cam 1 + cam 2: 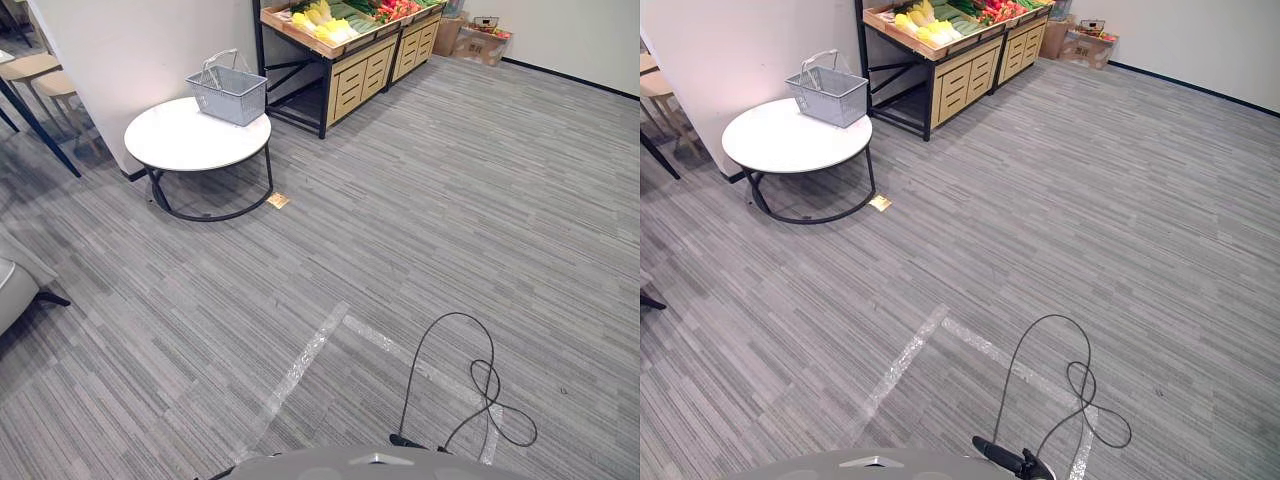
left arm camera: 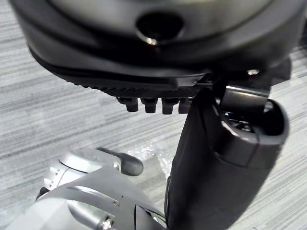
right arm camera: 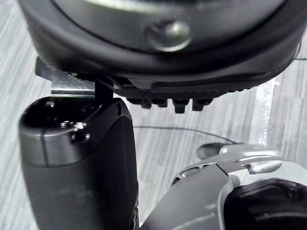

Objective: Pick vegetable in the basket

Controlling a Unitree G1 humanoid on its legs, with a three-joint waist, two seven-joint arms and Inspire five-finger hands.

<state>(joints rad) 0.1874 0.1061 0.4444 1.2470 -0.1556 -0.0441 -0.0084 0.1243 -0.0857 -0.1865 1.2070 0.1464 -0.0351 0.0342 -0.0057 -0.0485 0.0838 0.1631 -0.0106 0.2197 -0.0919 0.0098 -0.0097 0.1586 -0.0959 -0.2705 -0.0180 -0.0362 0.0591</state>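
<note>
A grey wire basket with its handle raised stands at the back edge of a round white table, far ahead on the left. Behind it, a wooden produce stand carries yellow, green and red vegetables. My left hand hangs over the grey carpet in the left wrist view, fingers relaxed and holding nothing. In the right wrist view my right hand hangs the same way, open and empty. Both hands are far from the basket and the vegetables.
Wide grey carpet lies between me and the table. Strips of clear tape mark the floor nearby. A small tan tag lies by the table's black ring base. Stools stand at far left, and cardboard boxes sit beyond the stand.
</note>
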